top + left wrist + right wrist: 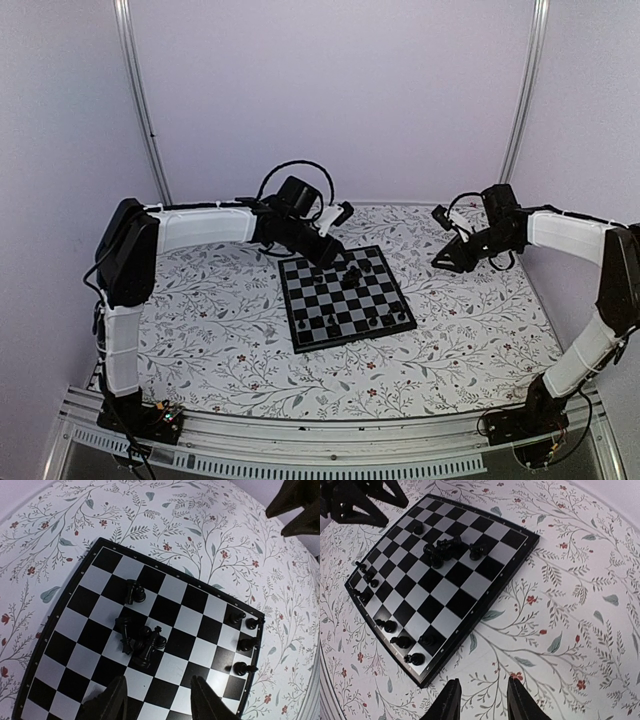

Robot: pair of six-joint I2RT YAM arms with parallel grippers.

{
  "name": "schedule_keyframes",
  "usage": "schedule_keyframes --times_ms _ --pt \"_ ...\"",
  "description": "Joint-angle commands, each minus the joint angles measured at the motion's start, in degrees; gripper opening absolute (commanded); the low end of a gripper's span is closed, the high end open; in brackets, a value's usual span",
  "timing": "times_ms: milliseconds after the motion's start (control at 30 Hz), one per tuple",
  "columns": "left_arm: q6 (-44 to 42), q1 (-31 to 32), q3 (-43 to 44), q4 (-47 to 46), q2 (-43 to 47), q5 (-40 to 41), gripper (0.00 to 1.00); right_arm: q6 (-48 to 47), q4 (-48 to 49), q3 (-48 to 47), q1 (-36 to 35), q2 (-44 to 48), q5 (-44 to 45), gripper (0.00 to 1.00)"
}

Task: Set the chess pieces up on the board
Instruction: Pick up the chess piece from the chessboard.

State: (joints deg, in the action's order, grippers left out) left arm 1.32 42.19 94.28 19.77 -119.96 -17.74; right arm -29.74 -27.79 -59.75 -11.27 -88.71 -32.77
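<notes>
Looking down from the top camera, we see the board (310, 300) lying askew in the middle of the flower-patterned desk (220, 340). Some of the chess pieces (350, 276) are heaped near the board's centre and others stand along its edge nearest the arm bases. The left fingers (326, 250) hang at the middle of the board's far edge, and the right fingers (445, 260) hover off its right side, apart from it; from up here we cannot tell how wide either pair stands. Through the left wrist camera, we find the left fingers (112, 702) partly open over the board's (87, 577) near squares with nothing between them. A tumbled heap of chess pieces (142, 642) lies ahead of them near the board's middle, one more piece lies on its side beyond the heap, and four stand upright along the board's right-hand edge. The right fingers (297, 505) show as dark points past the board's far corner. Through the right wrist camera, we see the right fingers (447, 702) parted more narrowly and empty, over the desk (560, 645) just beside the board's (485, 567) nearest corner. The heap of chess pieces (442, 550) sits toward the board's far half, upright pieces line its left edges, and the left fingers (355, 500) loom at its far-left edge.
</notes>
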Motion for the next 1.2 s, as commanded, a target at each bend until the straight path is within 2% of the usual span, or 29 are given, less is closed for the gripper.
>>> schedule_keyframes --times_ms 0,233,567,867,1167 --pt "2.43 0.87 3.74 1.25 0.47 1.9 0.47 -0.31 -1.74 -9.57 -1.63 -9.17 -2.39 0.32" --pt "8.73 0.96 -2.57 -0.08 7.3 4.55 0.48 -0.05 -6.08 -24.39 -8.7 -23.17 0.67 0.24" --pt "8.76 0.96 -12.29 -1.85 16.33 8.09 0.48 1.08 -10.96 -39.61 -14.41 -35.48 4.02 0.24" --pt "8.74 1.05 -13.55 -2.34 17.66 7.0 0.48 1.95 -11.8 -43.41 -16.94 -39.94 8.92 0.29" --pt "8.94 1.05 -15.22 -3.54 18.04 6.93 0.49 1.72 -11.98 -44.76 -17.38 -41.33 9.31 0.29"
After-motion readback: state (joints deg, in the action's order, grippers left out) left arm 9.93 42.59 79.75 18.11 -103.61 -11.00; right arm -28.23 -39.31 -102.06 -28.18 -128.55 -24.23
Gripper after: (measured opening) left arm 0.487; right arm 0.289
